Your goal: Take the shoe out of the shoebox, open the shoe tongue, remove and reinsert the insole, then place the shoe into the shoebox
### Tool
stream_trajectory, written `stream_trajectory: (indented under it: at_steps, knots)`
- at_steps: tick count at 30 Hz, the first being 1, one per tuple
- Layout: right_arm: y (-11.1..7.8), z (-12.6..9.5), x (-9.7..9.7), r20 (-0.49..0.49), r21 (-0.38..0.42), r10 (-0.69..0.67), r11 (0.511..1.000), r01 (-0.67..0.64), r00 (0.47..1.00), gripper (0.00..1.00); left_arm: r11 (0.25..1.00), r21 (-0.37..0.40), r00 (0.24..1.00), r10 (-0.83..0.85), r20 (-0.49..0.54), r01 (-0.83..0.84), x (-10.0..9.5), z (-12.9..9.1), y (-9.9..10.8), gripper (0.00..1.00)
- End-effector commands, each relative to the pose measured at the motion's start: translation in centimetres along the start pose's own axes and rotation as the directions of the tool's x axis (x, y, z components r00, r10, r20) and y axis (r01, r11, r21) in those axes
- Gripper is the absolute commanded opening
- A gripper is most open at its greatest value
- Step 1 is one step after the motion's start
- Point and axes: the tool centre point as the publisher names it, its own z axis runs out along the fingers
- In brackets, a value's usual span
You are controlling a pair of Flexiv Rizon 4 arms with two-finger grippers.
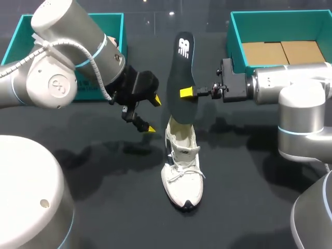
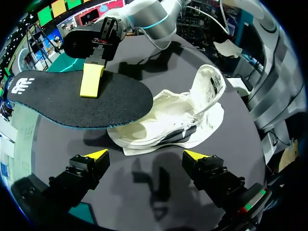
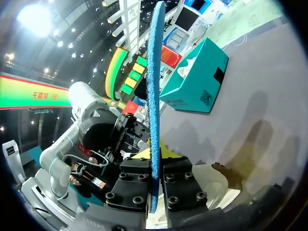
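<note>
Table (image 1: 104,207): dark, fills the head view. Left arm (image 1: 57,62) comes in from the upper left. Right arm (image 1: 290,85) comes in from the right edge, level with the frame's upper third.

Teal shoebox half (image 1: 236,46) in the upper right corner, open, with brown card lying flat inside. A second teal box part (image 1: 114,16) sits in the upper left corner, partly behind the left arm.

Shoe (image 1: 182,166): white, on the table at centre, outside both teal parts, toe toward the lower edge. In the left wrist view the shoe (image 2: 178,120) lies ahead of the left tool (image 2: 147,155), tongue pulled out.

Insole (image 1: 181,78): black, off the table, upper centre, long axis running up the frame. Its lower end overlaps the shoe's collar; contact there cannot be judged.

Right tool (image 1: 182,92): clamped on the insole at mid-length, one yellow finger (image 2: 91,81) flat on the black face. In the right wrist view the insole (image 3: 154,96) shows edge-on, blue rim between the right tool's (image 3: 155,192) fingers.

Left tool (image 1: 153,114): spread wide, holding nothing, just left of the insole, above the table.
</note>
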Motion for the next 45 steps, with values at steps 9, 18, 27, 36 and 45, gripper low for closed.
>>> stream_trajectory:
  at_steps: [9, 18, 27, 36, 45]
  knots:
    - [0.1, 0.3, -0.1, 0.0, 0.004, 0.001, 1.0, -0.001, 1.0, 0.0, 1.0, -0.004, 1.0, 0.0, 0.001, 0.0, 0.0, 0.0, -0.1, 1.0]
    - [0.1, 0.0, 0.4, -0.126, -0.051, -0.173, 0.985, 0.168, 0.977, 0.0, 0.999, -0.04, 0.999, -0.035, -0.002, 0.035, 0.7, 1.7, 1.1, 1.0]
    - [0.2, 0.7, 0.3, -0.15, -0.081, -0.224, 0.973, 0.214, 0.963, 0.0, 0.998, -0.034, 0.998, -0.046, 0.034, 0.047, 1.2, 3.3, 1.4, 1.0]
    - [0.1, 0.8, 0.3, -0.149, -0.087, -0.231, 0.972, 0.22, 0.961, 0.0, 1.0, -0.015, 1.0, 0.001, -0.019, -0.001, 1.6, 3.2, 1.1, 1.0]
    - [0.1, 0.8, 0.2, -0.158, -0.116, -0.268, 0.961, 0.252, 0.95, 0.0, 0.999, -0.017, 0.999, -0.034, -0.005, 0.033, 1.1, 4.0, 1.2, 1.0]
